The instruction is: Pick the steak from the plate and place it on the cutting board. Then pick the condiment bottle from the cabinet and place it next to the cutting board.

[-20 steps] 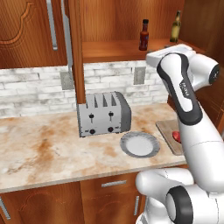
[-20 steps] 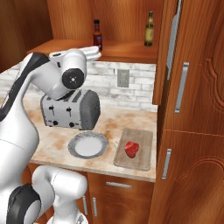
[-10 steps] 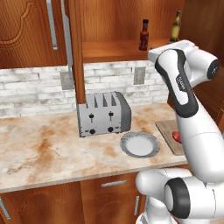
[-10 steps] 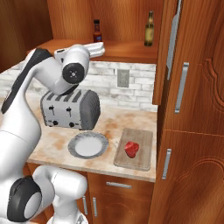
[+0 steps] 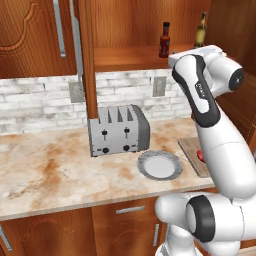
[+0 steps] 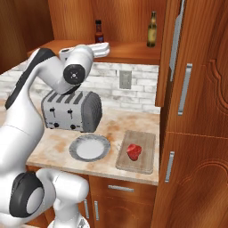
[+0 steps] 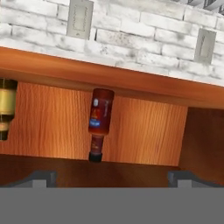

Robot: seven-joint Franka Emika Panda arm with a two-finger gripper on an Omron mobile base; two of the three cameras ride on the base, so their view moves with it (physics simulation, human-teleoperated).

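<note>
Claw [image 7: 109, 175]: fingers spread wide, nothing between them, facing the cabinet [image 6: 133, 51] shelf.
Sauce bottle [image 7: 100, 124]: upright on the shelf, dead ahead of the claw, untouched.
Green bottle [image 6: 152, 30]: same shelf, well apart.
Steak [image 6: 134, 152]: resting on the cutting board [image 6: 144, 162].
Plate [image 6: 78, 147]: on the surface, beside the board.

steak [image 6: 134, 151] on cutting board [image 6: 143, 164] | plate [image 6: 78, 148] left of board | condiment bottle [image 6: 99, 31] on cabinet [image 6: 133, 53] shelf

i see the steak [image 6: 134, 151] lying on the cutting board [image 6: 147, 165], the plate [image 6: 76, 149] bare beside it, the condiment bottle [image 6: 99, 31] upright on the cabinet [image 6: 129, 51] shelf.
</note>
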